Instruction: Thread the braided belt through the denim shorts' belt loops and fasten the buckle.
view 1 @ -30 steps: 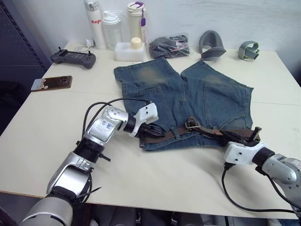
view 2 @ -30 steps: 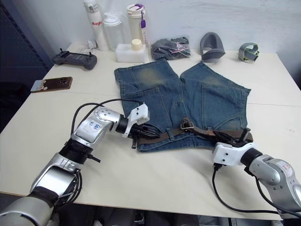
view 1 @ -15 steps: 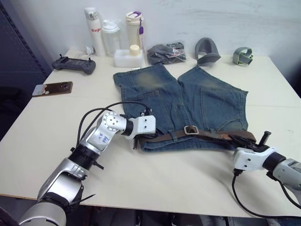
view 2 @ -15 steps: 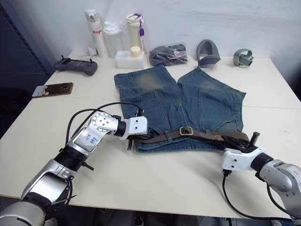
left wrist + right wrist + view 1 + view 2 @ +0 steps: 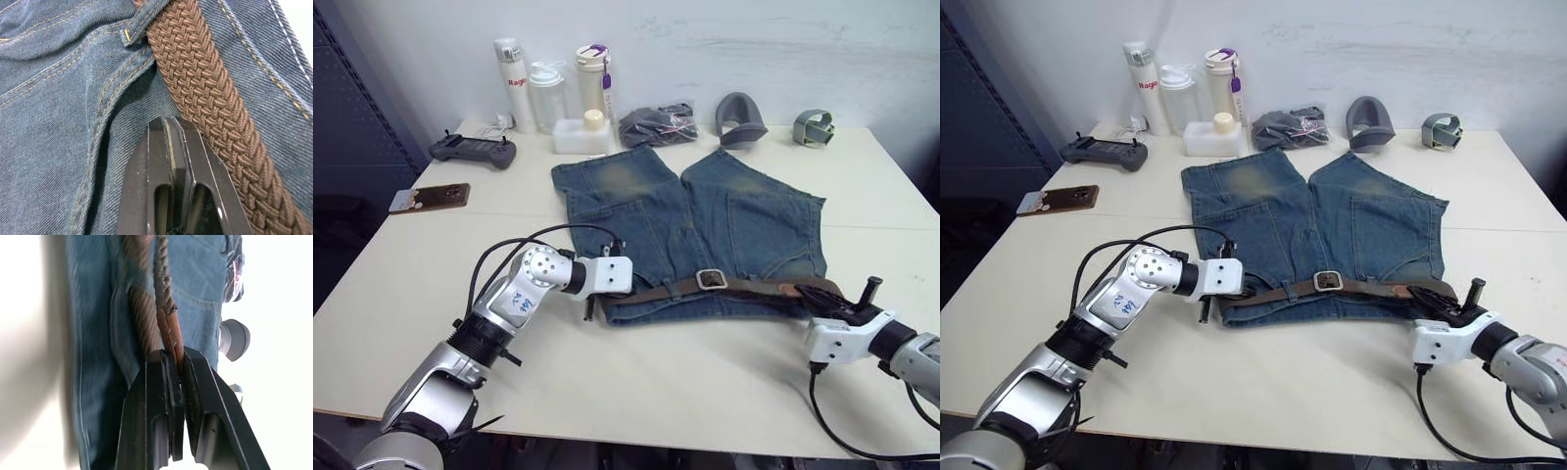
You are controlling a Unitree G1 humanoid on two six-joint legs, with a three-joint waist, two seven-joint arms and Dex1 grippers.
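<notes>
Denim shorts (image 5: pixel 705 215) flat on the white table (image 5: pixel 636 382), legs pointing away toward the wall, waistband along the near edge. Braided belt (image 5: pixel 749 287) stretched sideways along that waistband, long way running from the robot's left to its right, already tucked under at least one of the belt loops (image 5: pixel 142 18) (a little denim strip crossing over the brown weave in the left wrist view). Silver buckle (image 5: pixel 711 280) lying near the middle of the waistband, on top of the strap.

Right gripper (image 5: pixel 177 363) at the right end of the waistband, pinched tight on the tan leather tip (image 5: pixel 171 335) of the belt, tip standing up between the two black fingers. Left gripper (image 5: pixel 170 128) at the left end of the waistband, fingers pressed together with nothing between them, tips resting against the denim just beside the strap.

Buckle well to the left of the held tip, roughly halfway between the two grippers. Tip end nearest the right arm, so likely the right arm's job to pull it rightward along the waistband line away from the buckle, tightening the belt. Left arm nearer the far loops, well placed to pin the shorts down. Buckle apparently not fastened yet (hard to tell the prong at this range).
</notes>
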